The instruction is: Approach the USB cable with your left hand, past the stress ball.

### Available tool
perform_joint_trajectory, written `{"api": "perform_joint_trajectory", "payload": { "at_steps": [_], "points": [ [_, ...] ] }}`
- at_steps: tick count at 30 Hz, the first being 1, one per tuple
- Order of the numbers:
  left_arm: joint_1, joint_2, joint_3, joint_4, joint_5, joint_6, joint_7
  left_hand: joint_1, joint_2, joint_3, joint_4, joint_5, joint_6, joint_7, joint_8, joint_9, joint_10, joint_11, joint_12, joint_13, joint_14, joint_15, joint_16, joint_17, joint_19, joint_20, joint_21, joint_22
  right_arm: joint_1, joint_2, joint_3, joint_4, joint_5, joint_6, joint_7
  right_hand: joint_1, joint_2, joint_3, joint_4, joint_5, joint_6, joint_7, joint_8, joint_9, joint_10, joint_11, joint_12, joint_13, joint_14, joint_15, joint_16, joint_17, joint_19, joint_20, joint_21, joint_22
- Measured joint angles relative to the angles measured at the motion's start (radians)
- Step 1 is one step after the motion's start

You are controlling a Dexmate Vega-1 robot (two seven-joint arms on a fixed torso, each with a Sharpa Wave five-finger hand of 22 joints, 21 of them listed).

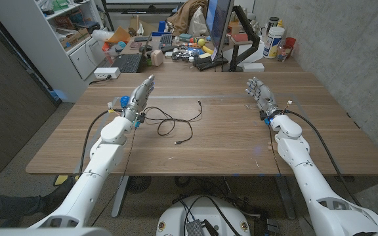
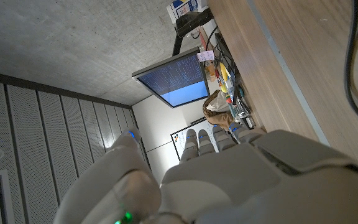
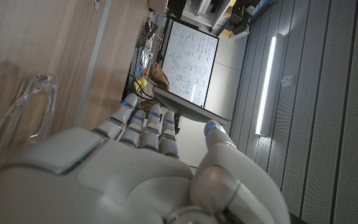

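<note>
- Stress ball (image 1: 115, 102), blue, sits just left of the left hand (image 1: 141, 96), fingers extended, holding nothing, angled toward the cable.
- USB cable (image 1: 176, 124) lies looped mid-table, just beside that hand.
- Right hand (image 1: 259, 94) waits well apart, fingers apart, empty.

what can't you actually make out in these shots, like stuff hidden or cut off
- Stress ball: head view, partly hidden at the left hand's wrist; its rounded upper part shows.
- USB cable: its left end runs under the left hand's wrist; left wrist view cuts it off at the edge.
- Clear object: right wrist view, partly covered by the right hand; too unclear to identify.
</note>
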Motion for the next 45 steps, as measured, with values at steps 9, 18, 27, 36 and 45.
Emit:
{"api": "perform_joint_trajectory", "payload": {
  "at_steps": [9,18,27,36,45],
  "points": [
    [0.008,0.010,0.007,-0.024,0.032,0.001,0.014,0.005,0.005,0.000,0.000,0.000,0.000,0.000,0.000,0.000,0.003,-0.003,0.000,0.000,0.000,0.000,0.000,0.000,0.000,0.000,0.000,0.000,0.000,0.001,0.001,-0.001,0.000,0.002,-0.001,0.000,0.000,-0.004,-0.004,0.000,0.000,0.000,0.000,0.000,0.000,0.000,0.000,0.000,0.006,0.006,0.000,0.000,0.000,0.000,-0.008,0.000],
    [0.017,0.019,0.012,-0.049,0.058,0.002,0.024,0.005,0.005,0.000,0.000,0.000,0.000,0.000,0.000,0.000,0.004,-0.004,0.000,0.000,0.000,0.000,0.000,0.000,0.004,0.004,0.000,0.000,0.000,0.001,0.001,0.004,0.000,0.004,0.001,0.000,0.000,-0.004,-0.004,0.000,0.000,0.000,0.000,0.000,0.000,0.000,0.000,0.000,0.006,0.006,0.000,0.000,0.000,0.000,-0.008,0.000],
    [0.025,0.026,0.015,-0.070,0.082,0.002,0.033,0.009,0.009,-0.004,-0.004,0.000,0.011,0.000,0.000,0.000,0.004,-0.004,0.000,0.000,0.000,0.000,0.000,0.000,0.004,0.004,-0.007,0.000,0.002,0.002,0.001,0.009,0.001,0.005,0.005,0.000,0.000,-0.004,-0.004,0.000,0.000,0.000,0.000,0.000,0.000,0.000,0.000,0.000,0.005,0.006,0.000,0.000,0.000,0.000,-0.014,0.000],
    [0.032,0.034,0.020,-0.089,0.107,0.002,0.043,0.013,0.005,0.000,-0.008,0.000,0.011,0.000,0.000,0.000,0.007,-0.007,0.000,0.000,0.000,0.000,0.000,0.000,-0.002,0.009,-0.007,0.000,0.003,0.003,0.000,0.011,0.002,0.007,0.006,0.000,0.000,-0.004,-0.004,0.000,0.000,0.000,0.000,0.000,0.000,0.000,0.000,0.000,0.005,0.006,0.000,0.000,0.000,0.000,-0.018,0.000],
    [0.041,0.041,0.025,-0.113,0.138,0.000,0.057,0.013,0.005,0.000,-0.008,0.000,0.011,0.000,0.000,0.000,0.007,-0.007,0.000,0.000,0.002,-0.002,0.000,0.000,-0.002,0.009,-0.010,0.000,0.004,0.003,0.000,0.012,0.002,0.009,0.006,0.000,0.000,-0.004,-0.004,0.000,0.000,0.000,0.000,0.000,0.000,0.000,0.000,0.000,0.005,0.006,-0.004,0.000,0.000,0.000,-0.022,0.000]
  ]
}}
